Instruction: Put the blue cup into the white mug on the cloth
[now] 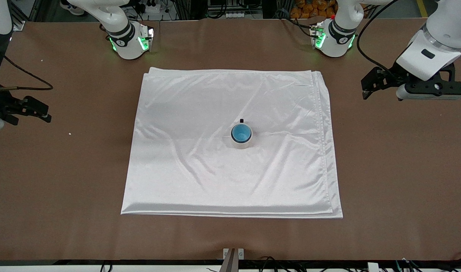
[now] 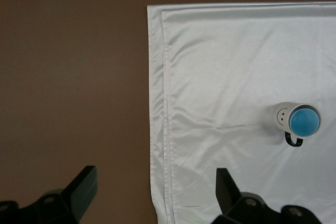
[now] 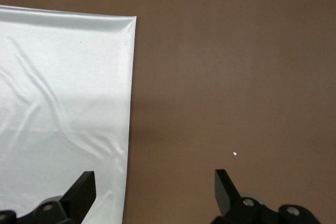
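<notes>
Front view, light-blue cup nested in cream mug on satin cloth, both arms' fingers wide

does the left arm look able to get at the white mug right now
Probably yes: the left gripper hangs open over the cloth's edge, and nothing stands between it and the white mug, which already holds the blue cup.

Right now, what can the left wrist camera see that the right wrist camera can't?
Only the left wrist view shows the blue cup sitting inside the white mug, with the mug's black handle sticking out. Only the right wrist view shows a tiny white speck on the bare table. Both show the cloth, the brown table beside it, and an open, empty end effector: the left end effector and the right end effector.
</notes>
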`<state>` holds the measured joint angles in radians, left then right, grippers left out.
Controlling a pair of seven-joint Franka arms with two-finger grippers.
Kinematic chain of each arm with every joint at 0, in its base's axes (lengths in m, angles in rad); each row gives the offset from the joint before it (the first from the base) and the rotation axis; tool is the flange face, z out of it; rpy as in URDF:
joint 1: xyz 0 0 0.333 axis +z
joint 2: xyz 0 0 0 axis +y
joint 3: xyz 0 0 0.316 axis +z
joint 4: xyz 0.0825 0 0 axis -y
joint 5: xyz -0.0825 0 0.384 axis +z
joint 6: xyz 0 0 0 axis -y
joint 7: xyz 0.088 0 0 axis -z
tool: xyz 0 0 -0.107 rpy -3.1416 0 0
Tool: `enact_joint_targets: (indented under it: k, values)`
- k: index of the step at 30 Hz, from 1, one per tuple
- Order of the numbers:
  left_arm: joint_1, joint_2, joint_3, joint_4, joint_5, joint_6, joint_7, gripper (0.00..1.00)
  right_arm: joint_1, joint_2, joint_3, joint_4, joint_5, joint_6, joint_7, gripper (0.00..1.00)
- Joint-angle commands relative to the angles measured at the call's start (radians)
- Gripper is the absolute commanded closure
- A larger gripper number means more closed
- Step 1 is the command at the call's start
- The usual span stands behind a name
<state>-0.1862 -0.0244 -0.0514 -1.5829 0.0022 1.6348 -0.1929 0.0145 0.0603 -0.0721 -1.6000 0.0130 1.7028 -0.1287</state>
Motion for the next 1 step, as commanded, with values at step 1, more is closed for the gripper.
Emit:
enact_joint_targets:
  k: [1]
  values:
    - [-0.001, 0.012, 0.001, 0.027, -0.011, -0.016, 0.021, 0.00, -0.015, -0.014, 0.014, -0.008, -0.008, -0.005, -0.009, 0.00]
